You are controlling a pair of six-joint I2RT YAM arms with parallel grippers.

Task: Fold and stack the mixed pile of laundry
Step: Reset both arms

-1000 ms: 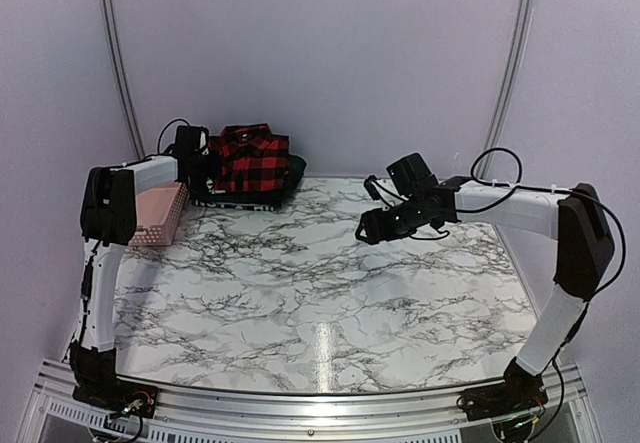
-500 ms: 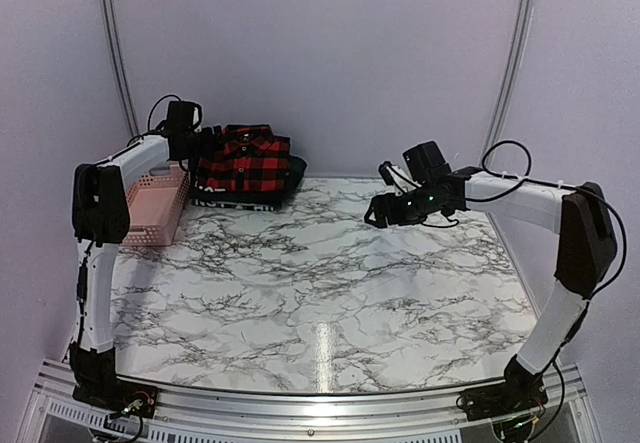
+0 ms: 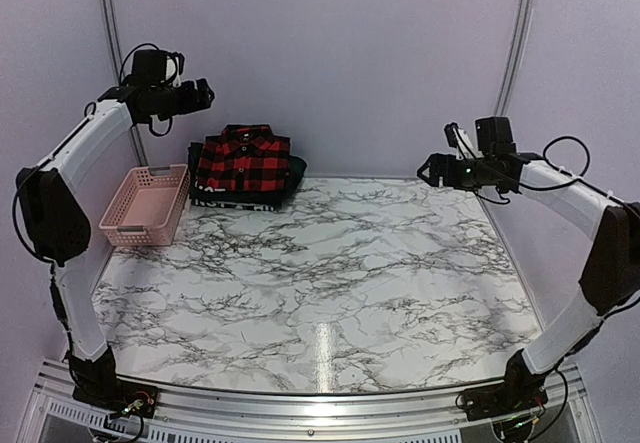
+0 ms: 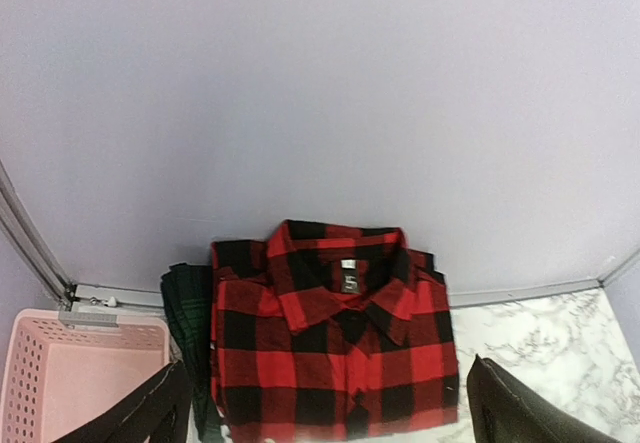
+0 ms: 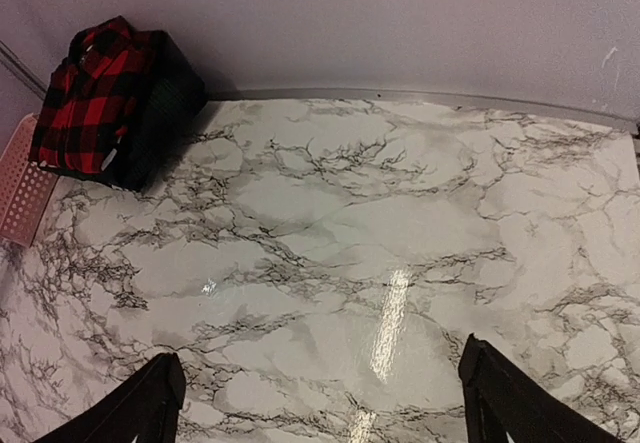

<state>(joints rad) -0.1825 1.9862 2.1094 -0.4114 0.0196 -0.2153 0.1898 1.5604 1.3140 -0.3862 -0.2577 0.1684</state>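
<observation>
One marble-patterned table (image 3: 330, 283), lilac walls (image 3: 320, 53)

Garment stack (image 3: 244, 185) at the far left corner of the tabletop (image 3: 330, 283), shirt (image 3: 243, 161) on top, basket (image 3: 147, 205) just left of it

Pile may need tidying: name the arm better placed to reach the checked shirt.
Left. The left gripper hangs open near the shirt; the right gripper is open too, but far off to the side.

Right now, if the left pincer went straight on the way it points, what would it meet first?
Most likely the back wall: in the wrist view the red shirt lies low between the fingers of the open left pincer. Depth is unclear, and the wall stands behind it.
</observation>
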